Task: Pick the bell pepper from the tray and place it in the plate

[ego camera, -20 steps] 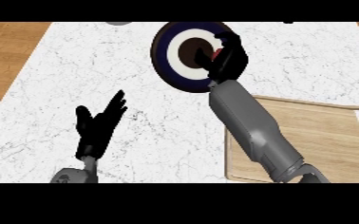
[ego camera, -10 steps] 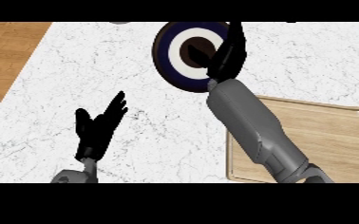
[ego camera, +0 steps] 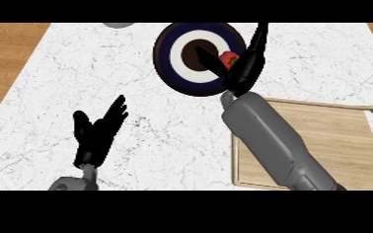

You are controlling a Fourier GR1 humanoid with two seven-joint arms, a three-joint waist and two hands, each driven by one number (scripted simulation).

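Head view: a round plate [ego camera: 169, 44] with a dark navy rim, a white ring and a dark brown centre lies on the white marbled counter [ego camera: 109, 69], in the upper middle of the frame. The small red bell pepper [ego camera: 229, 58] sits on the plate's right side, on the white ring. Only a patch of it shows (its shape is hard to make out), because the black right hand [ego camera: 244, 73] covers its right and lower sides.

That hand is spread over the plate's right edge, its fingers [ego camera: 259, 34] straight and pointing toward the top of the frame. Its thumb reaches left across the plate's centre, and neither thumb nor fingers curl round the pepper.

The flat light wooden tray [ego camera: 328, 138] lies at the lower right. The grey right forearm [ego camera: 270, 138] hides its left part, and the frame cuts off its right end.

The black left hand [ego camera: 94, 133] rests at the lower left, fingers up and relaxed.

A grey object [ego camera: 116, 24] at the top edge is cut off and cannot be identified.
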